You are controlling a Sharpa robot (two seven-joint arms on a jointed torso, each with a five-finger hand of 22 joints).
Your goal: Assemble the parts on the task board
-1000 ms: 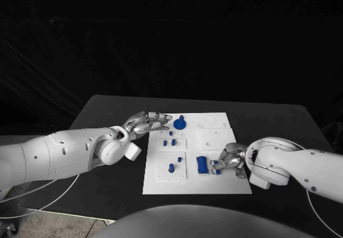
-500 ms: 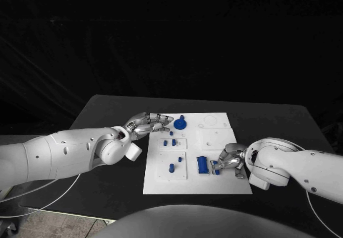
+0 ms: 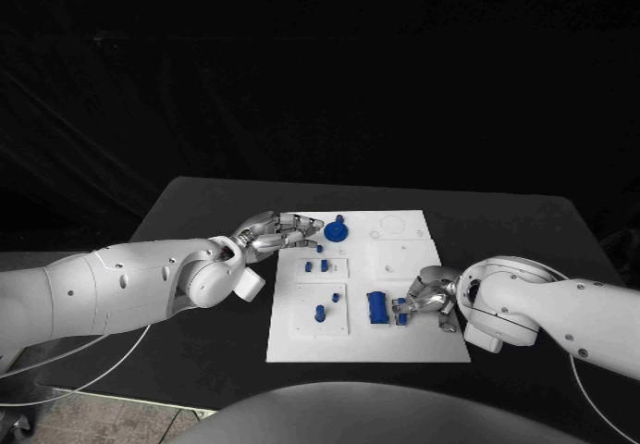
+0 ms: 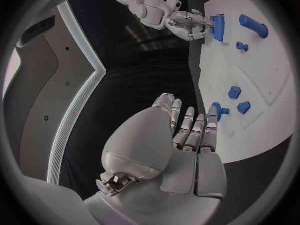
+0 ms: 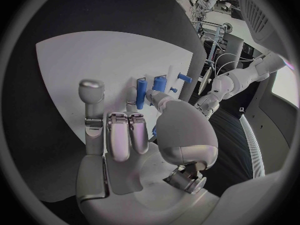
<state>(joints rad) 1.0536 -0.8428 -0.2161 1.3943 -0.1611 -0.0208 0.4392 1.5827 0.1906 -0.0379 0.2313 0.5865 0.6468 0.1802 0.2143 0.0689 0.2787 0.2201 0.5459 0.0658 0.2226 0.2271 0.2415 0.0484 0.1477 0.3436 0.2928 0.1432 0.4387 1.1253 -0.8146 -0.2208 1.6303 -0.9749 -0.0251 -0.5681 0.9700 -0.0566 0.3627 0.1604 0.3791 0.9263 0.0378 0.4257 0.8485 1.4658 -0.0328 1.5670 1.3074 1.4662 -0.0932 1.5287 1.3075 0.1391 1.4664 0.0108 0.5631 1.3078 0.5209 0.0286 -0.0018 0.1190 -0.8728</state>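
Blue against the white task board (image 3: 350,338), the large block part (image 3: 379,306) sits nearest, on the board's near right side, with the right hand (image 3: 429,294) just beside it. Its fingers (image 3: 407,310) curl in around a smaller blue part (image 3: 400,317) at the block's side; whether they truly clamp it I cannot tell. To do this step well, the hand should probably seat that piece squarely and press straight down, not sideways into the block. Farther in stand small blue pegs (image 3: 317,266). Beyond them, at the board's far left corner, the left hand (image 3: 274,231) hovers with fingers (image 3: 308,223) loosely apart, holding nothing, near the round blue knob (image 3: 335,230). All of it rests on the black desk (image 3: 200,217).
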